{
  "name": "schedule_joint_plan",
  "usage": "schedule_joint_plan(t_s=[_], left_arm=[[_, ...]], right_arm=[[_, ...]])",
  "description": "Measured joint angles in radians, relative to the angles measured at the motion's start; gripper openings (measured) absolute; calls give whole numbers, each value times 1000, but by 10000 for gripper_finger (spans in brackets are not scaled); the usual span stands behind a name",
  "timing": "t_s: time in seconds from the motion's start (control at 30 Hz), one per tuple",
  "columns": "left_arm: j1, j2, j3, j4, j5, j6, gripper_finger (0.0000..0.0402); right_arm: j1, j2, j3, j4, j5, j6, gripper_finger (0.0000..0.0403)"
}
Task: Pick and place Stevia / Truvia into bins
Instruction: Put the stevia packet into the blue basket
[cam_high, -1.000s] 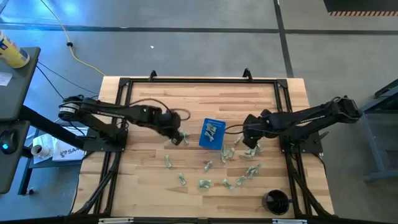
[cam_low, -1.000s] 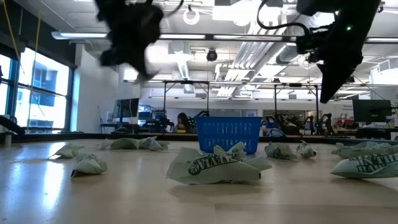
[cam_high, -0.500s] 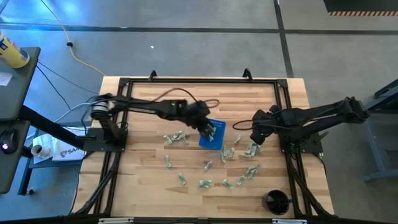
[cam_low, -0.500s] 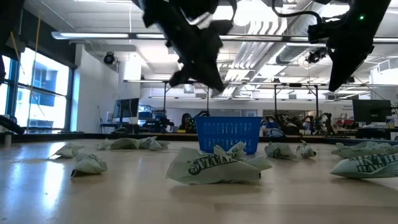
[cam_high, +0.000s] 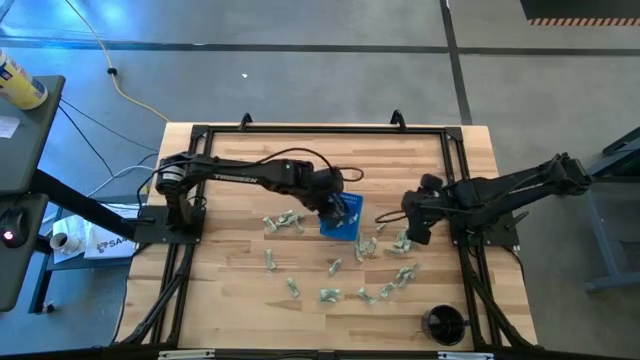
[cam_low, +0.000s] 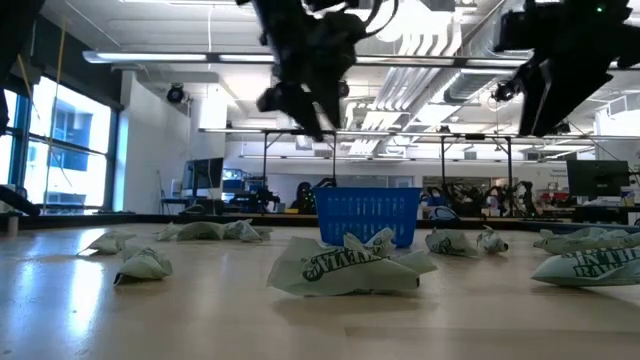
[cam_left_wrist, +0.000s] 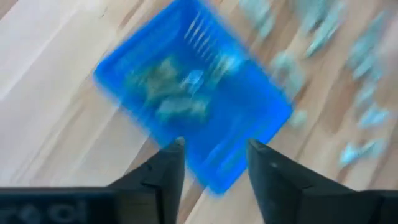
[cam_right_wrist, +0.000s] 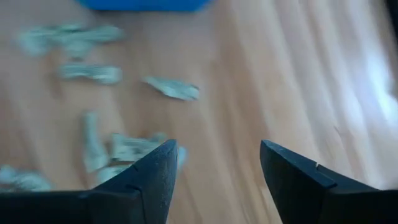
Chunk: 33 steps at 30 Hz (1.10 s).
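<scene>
High view: black cup (cam_high: 444, 324) beside sachets (cam_high: 362, 294)

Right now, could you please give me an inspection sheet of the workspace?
Surface: wooden table, black frame around it.
Job's things: blue bin mid-table with sachets inside; more sachets scattered in front and to the right of it.
Clutter: round black cup at the near right corner.
Grippers: left gripper open over the bin; right gripper open above loose sachets.
Cables: yellow cable on the floor.
Surroundings: grey floor, side table on the left.
</scene>
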Motion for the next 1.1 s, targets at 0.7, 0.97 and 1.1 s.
schedule_joint_plan(t_s=[0.7,0.97,1.1], left_arm=[[-239,-294,-386,-147,-119,-518,207],[-242,-537,-695,135,-118,-729,205],[-250,-607,-777,198,-119,-803,204]], right_arm=[[-48,142,-2,148,-52,-458,222],[-82,273,-2,266,-169,-689,223],[-95,376,-2,291,-197,-733,223]])
